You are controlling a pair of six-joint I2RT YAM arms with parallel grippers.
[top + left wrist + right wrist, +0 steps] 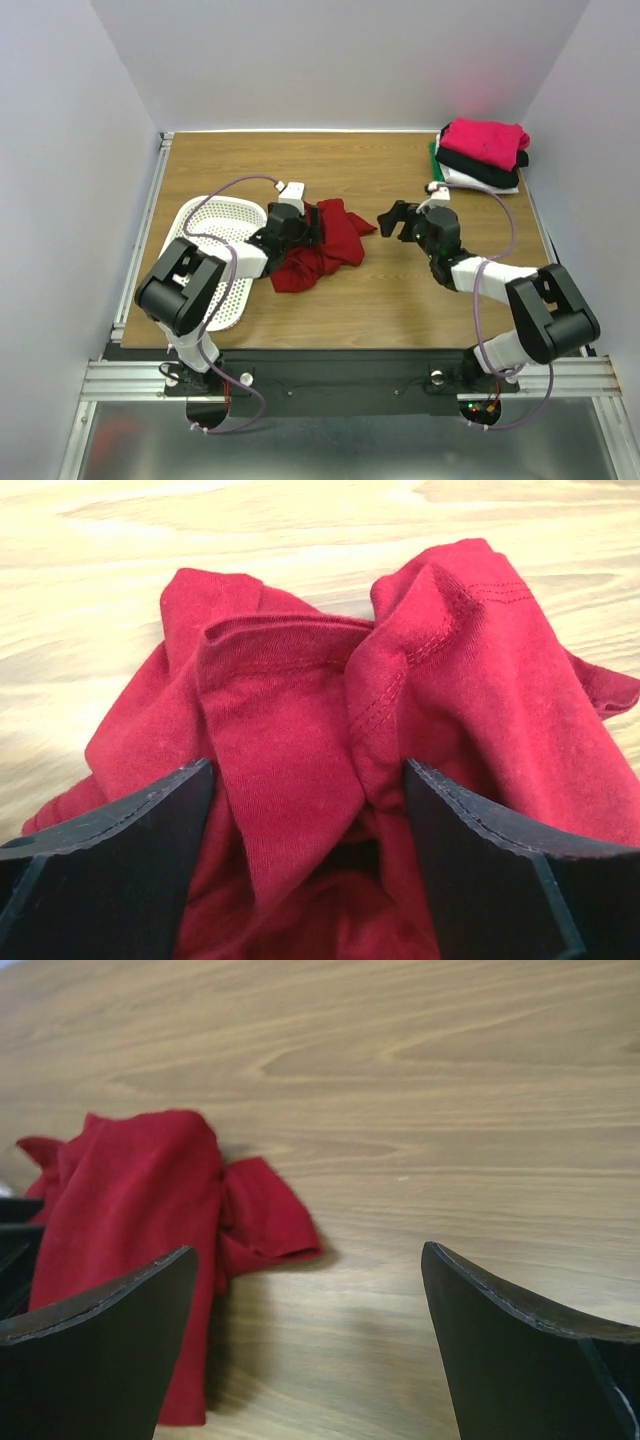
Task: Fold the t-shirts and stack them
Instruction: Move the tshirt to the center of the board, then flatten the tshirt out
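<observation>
The dark red t-shirt point(330, 245) lies crumpled on the desk point(400, 295), left of centre and near the white basket point(212, 222) at the desk's left edge. The left fingers point(303, 226) are down over the shirt's left side, spread wide on either side of a raised fold with a stitched hem. The cloth stands loose between them and is not pinched. The right fingers point(398, 218) are over bare wood just right of the shirt, pointed toward it, also spread wide and holding nothing. Well apart, in the far right corner, sits a folded stack: a bright pink shirt point(487, 140) on top, a black shirt point(485, 162) under it, a white shirt point(485, 182) below, and a green shirt point(435, 152) showing only as an edge at the stack's left side.
</observation>
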